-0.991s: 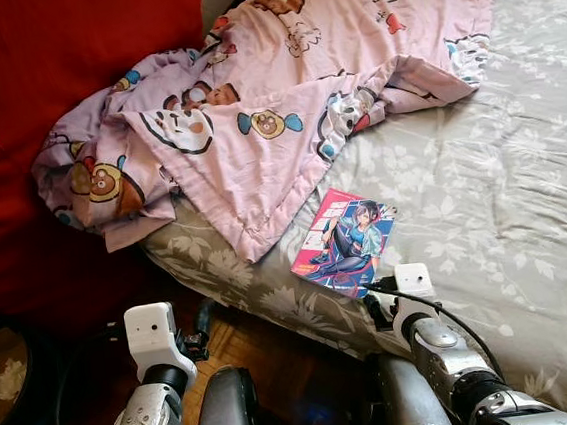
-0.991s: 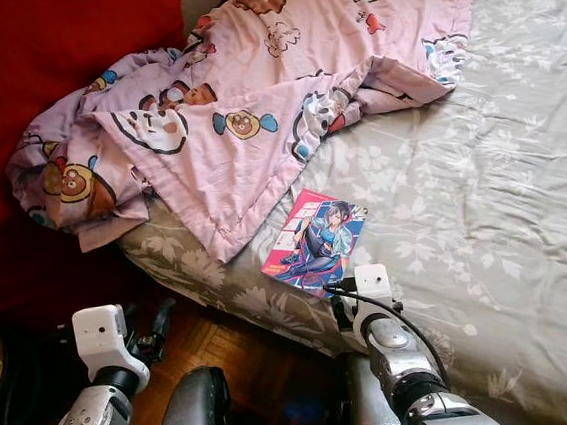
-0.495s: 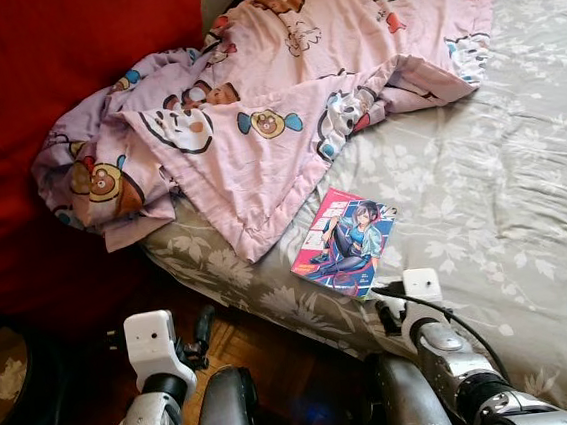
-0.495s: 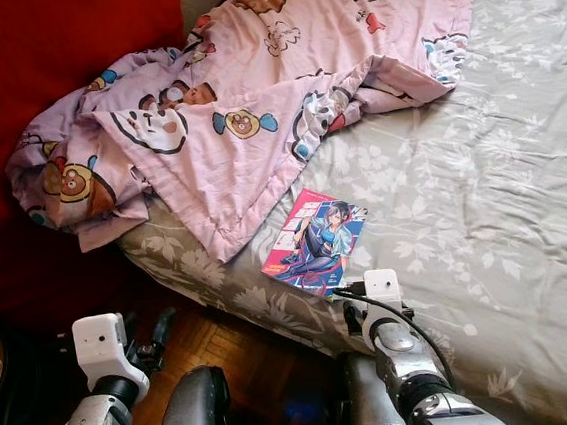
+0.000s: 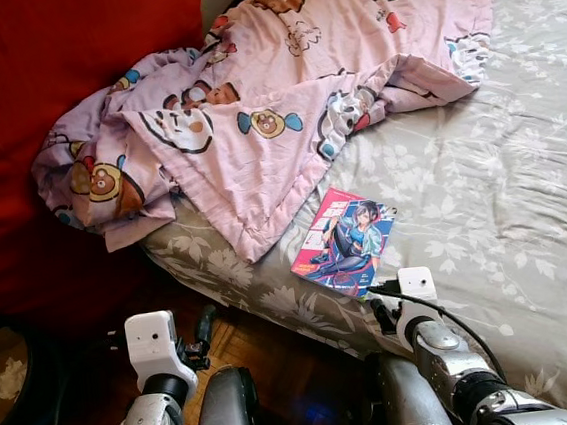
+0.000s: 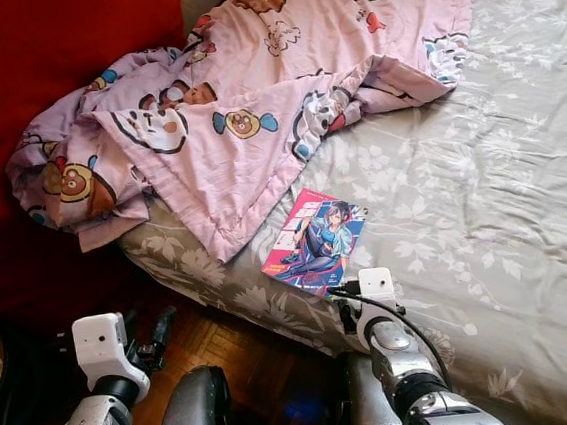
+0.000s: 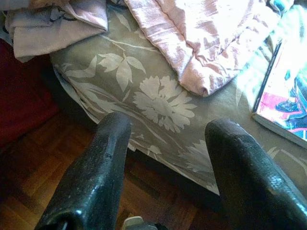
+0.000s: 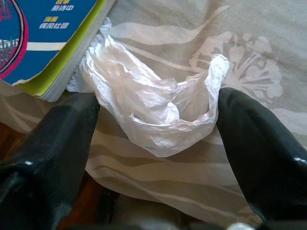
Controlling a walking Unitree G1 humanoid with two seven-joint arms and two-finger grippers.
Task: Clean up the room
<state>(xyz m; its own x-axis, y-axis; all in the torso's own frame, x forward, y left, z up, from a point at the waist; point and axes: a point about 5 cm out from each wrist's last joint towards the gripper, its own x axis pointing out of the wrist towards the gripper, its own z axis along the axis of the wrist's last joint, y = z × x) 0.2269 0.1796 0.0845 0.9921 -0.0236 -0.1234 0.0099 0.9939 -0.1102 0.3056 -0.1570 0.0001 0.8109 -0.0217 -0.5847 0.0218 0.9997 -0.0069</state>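
Right gripper (image 8: 153, 143): jaws wide apart, set on either side of a crumpled clear plastic wrapper (image 8: 148, 110) without closing on it. The wrapper lies on the grey floral bedsheet (image 5: 482, 183) at the bed's near edge, touching the corner of a comic book (image 5: 344, 241). In the left eye view the book sits at lower centre of the frame, face up, cover showing a drawn figure in blue and pink.

Left gripper (image 7: 168, 167): jaws wide apart, holding nothing, hanging over the wooden floor (image 7: 29, 172) beside the bed's side, lower left of the frame in the eye views.

A pink cartoon-print blanket (image 5: 281, 82) lies rumpled across the upper centre of the frame, one fold draped over the bed's edge, just above the book. Red fabric (image 5: 43, 115) occupies the upper left.
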